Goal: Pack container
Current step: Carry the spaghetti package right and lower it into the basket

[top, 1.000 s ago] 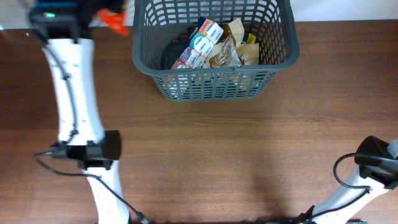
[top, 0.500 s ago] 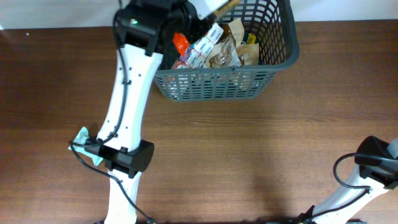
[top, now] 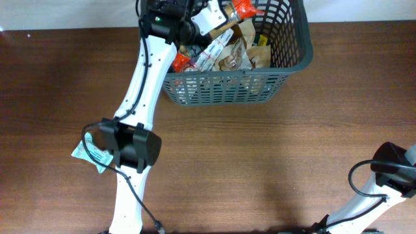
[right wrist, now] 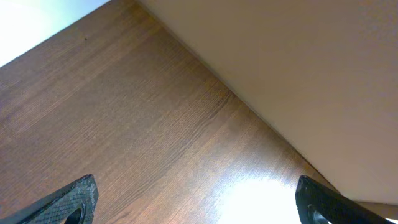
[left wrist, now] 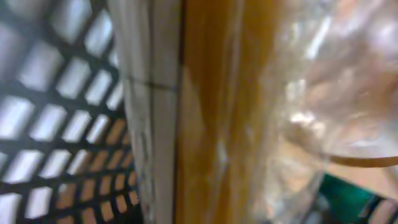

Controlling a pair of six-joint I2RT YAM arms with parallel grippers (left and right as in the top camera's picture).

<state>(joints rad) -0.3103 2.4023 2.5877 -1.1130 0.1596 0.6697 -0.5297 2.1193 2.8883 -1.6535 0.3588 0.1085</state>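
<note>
The container (top: 224, 90) is a dark grey lattice basket at the table's far middle, holding several food packets. My left arm reaches over its left rim, and my left gripper (top: 218, 19) hangs inside above the packets. An orange packet (top: 244, 8) shows at the gripper's tip, and the packet's other orange end (top: 180, 63) lies at the basket's left side. The left wrist view is a blurred close-up of the lattice wall (left wrist: 56, 124) and clear wrappers (left wrist: 311, 106), with no fingers visible. My right gripper (right wrist: 199, 199) is open and empty over bare wood.
A pale green packet (top: 88, 153) lies on the table beside the left arm's elbow. The right arm (top: 393, 169) rests at the front right corner. The table's far edge meets a white wall behind the basket.
My left arm swung right from the table's far left corner to over the basket, carrying orange packaging. The pale green packet came into view. The right arm has not moved.
</note>
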